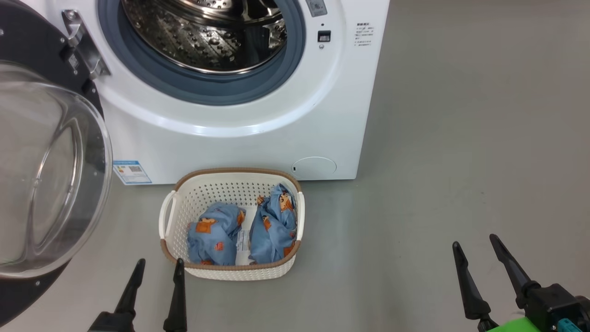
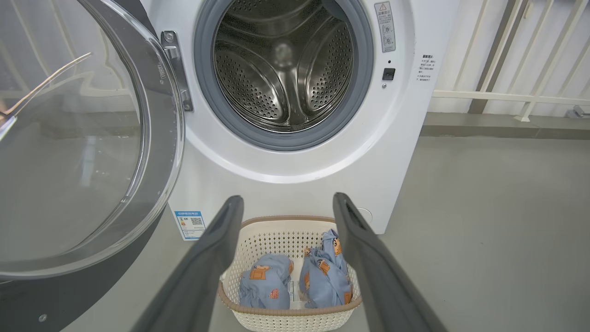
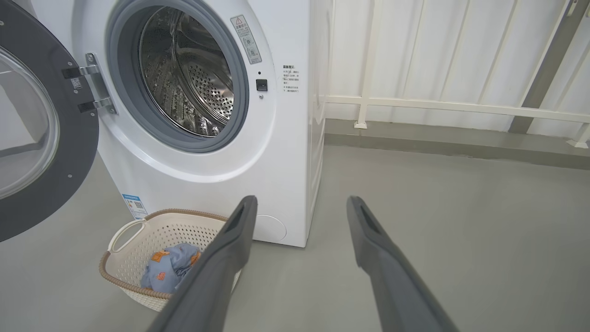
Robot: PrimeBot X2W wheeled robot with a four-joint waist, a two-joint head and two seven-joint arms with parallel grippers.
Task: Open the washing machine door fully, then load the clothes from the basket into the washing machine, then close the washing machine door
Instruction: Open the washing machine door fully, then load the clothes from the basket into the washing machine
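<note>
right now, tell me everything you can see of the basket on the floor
The basket is a small cream-white plastic tub, a rounded rectangle with perforated walls, a brown woven-look rim and a white handle on each short side. It stands upright on the grey floor close in front of the washing machine. Two light-blue printed clothes bundles lie side by side inside, a paper label showing between them.

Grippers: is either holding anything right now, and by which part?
Nothing is held. The left gripper and right gripper are both open and empty; the clothes lie in the basket.
</note>
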